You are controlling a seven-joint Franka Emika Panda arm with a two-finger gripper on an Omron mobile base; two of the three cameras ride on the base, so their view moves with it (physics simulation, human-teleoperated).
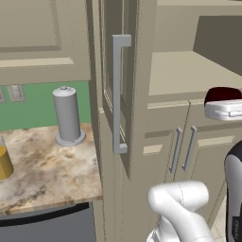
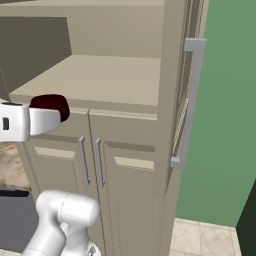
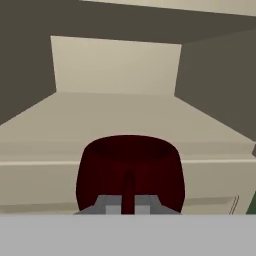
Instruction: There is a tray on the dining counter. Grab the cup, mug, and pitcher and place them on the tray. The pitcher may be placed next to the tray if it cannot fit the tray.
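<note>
Maroon mug (image 3: pixel 130 172) is clamped in the closed end effector (image 3: pixel 128 206), held just in front of the open cabinet shelf (image 1: pixel 189 71), so it's probably headed for the tray.

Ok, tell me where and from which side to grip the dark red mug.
The mug is held upright just in front of the open cabinet shelf. Grip its handle, the thin vertical bar facing outward, coming level from the front. The gripper looks already shut on it there.
</note>
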